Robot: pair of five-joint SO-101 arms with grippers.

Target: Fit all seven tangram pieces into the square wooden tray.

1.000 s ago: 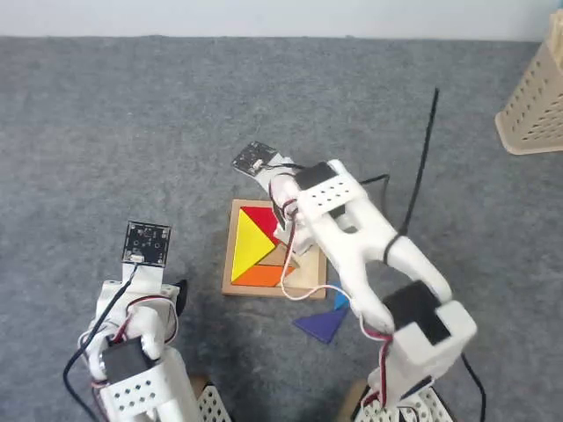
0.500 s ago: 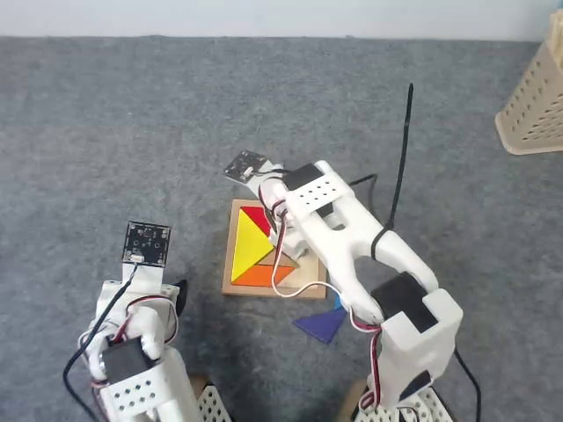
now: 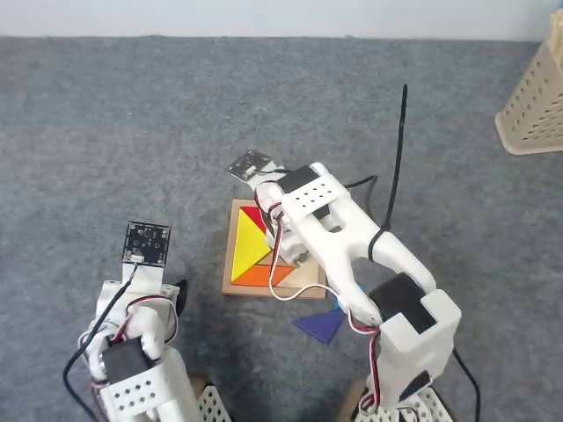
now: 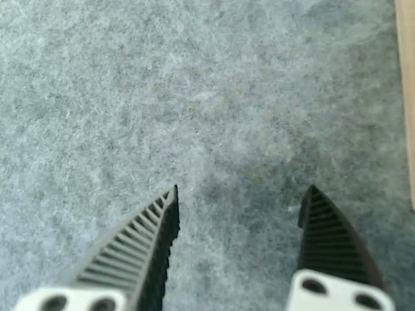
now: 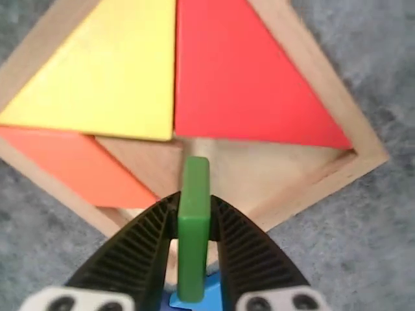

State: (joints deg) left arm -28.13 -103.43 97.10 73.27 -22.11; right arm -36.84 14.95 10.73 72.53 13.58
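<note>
The square wooden tray [image 3: 230, 255] lies mid-table and holds a yellow triangle [image 3: 247, 247], a red triangle [image 3: 255, 217], an orange piece [image 3: 256, 276] and a brown wooden triangle. In the right wrist view the same yellow triangle [image 5: 110, 78], red triangle [image 5: 240, 78] and orange piece [image 5: 78, 165] surround a brown wooden triangle and bare tray floor [image 5: 259, 175]. My right gripper [image 5: 193, 214] hangs over the tray, shut on a green piece [image 5: 194, 227] held on edge; a blue piece [image 5: 194, 298] peeks below it. A purple triangle [image 3: 322, 323] and a blue piece [image 3: 339, 301] lie on the carpet beside the tray. My left gripper [image 4: 240, 201] is open over bare carpet.
Grey carpet covers the table. A beige perforated basket [image 3: 535, 97] stands at the far right. A black cable [image 3: 396, 167] rises behind the right arm. The tray's edge [image 4: 407, 97] shows at the side of the left wrist view.
The right arm has swung slightly left over the tray, bringing the green piece with it. The left arm has stayed still.
</note>
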